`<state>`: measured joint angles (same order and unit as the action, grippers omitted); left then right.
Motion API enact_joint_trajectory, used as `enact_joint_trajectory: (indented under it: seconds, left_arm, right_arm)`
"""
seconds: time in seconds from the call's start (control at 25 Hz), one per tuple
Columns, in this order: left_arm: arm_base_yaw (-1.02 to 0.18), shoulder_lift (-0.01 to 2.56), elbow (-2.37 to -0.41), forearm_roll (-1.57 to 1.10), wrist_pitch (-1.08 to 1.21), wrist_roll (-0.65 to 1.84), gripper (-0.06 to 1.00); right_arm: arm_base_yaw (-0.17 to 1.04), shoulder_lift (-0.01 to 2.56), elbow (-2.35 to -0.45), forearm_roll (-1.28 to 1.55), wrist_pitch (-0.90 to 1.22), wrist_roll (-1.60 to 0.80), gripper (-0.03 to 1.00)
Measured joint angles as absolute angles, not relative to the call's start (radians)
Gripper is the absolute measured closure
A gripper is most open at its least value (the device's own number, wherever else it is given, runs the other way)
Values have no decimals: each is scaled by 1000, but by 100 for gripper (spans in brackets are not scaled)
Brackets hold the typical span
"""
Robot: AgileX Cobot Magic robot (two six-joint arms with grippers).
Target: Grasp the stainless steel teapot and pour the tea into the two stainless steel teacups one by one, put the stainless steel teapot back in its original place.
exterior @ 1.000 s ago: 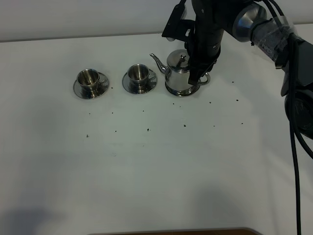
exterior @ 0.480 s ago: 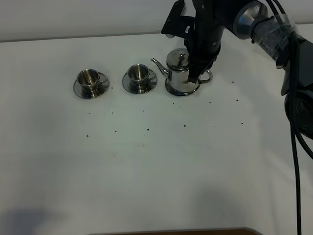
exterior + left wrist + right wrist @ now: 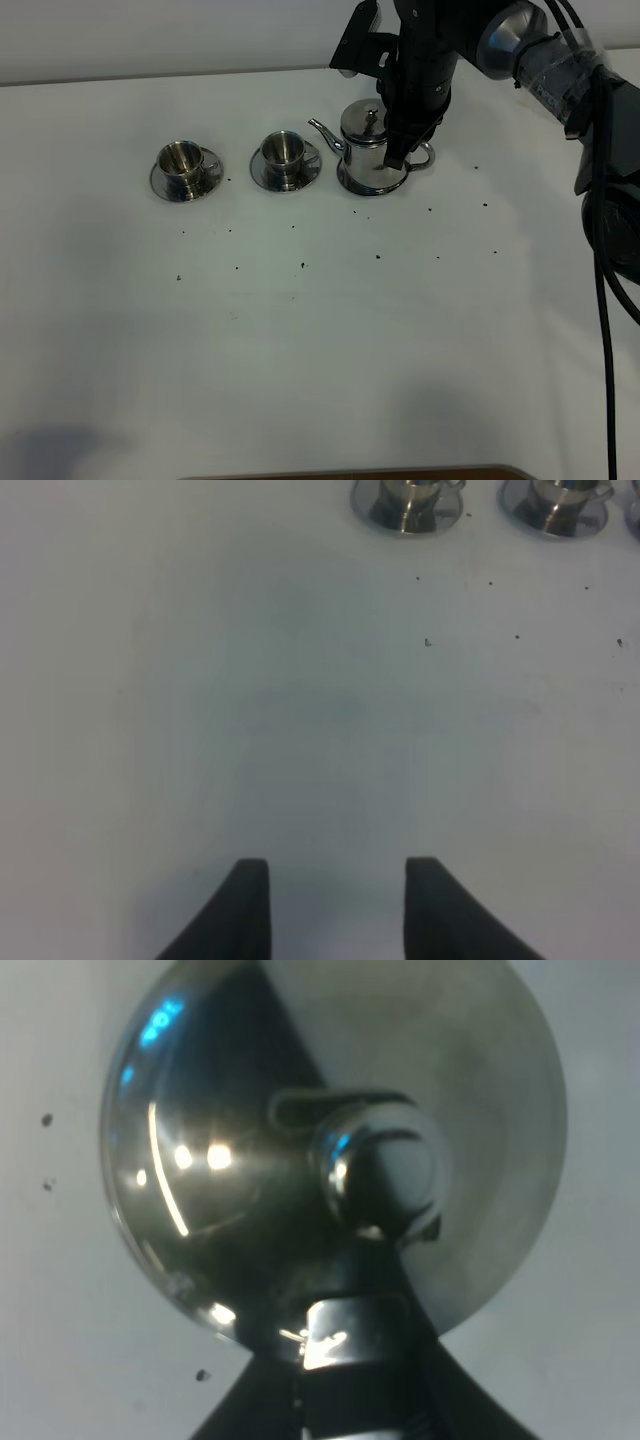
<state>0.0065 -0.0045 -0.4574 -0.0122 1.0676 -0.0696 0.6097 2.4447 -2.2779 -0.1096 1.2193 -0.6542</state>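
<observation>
high view first: one teapot [image 3: 362,150], sitting on its round dish [image 3: 352,186] near the back edge of the worktop [image 3: 320,340]. two cups on saucers in a row beside it: far-left teacup [image 3: 182,157] and middle teacup [image 3: 284,148]. the spout tip is near the middle one's saucer, not touching. the right pincer [image 3: 398,158] comes down at the handle side. lots of open room in front, just dark specks [image 3: 303,265] scattered around.

left wrist view: left pincer [image 3: 335,910] is spread apart with nothing in it, over bare worktop. both cups poke in at the frame edge, well apart from it.

right wrist view: straight down on the lid knob [image 3: 385,1168], with the right pincer clamped on the teapot's handle.
</observation>
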Motion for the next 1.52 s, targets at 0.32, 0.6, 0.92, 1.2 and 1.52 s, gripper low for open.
enact_joint_trajectory:
  seconds: [0.32,0.6,0.92,1.2,1.52]
  left_arm:
    - [7,-5,-457,-12,1068,-71,56]
    - [7,-5,-457,-12,1068,-71,56]
    - [7,-5,-457,-12,1068,-71,56]
    - [7,-5,-457,-12,1068,-71,56]
    - [7,-5,-457,-12,1068,-70,56]
  right_arm:
    - [586,2449,-2278,-70,1219,-653,74]
    - [581,2467,-2281,-58,1217,-653,74]
    - [581,2470,-2281,-48,1215,-653,74]
    - [581,2476,-2281,-46,1219,-670,58]
    - [581,2476,-2281,-46,1219,-680,53]
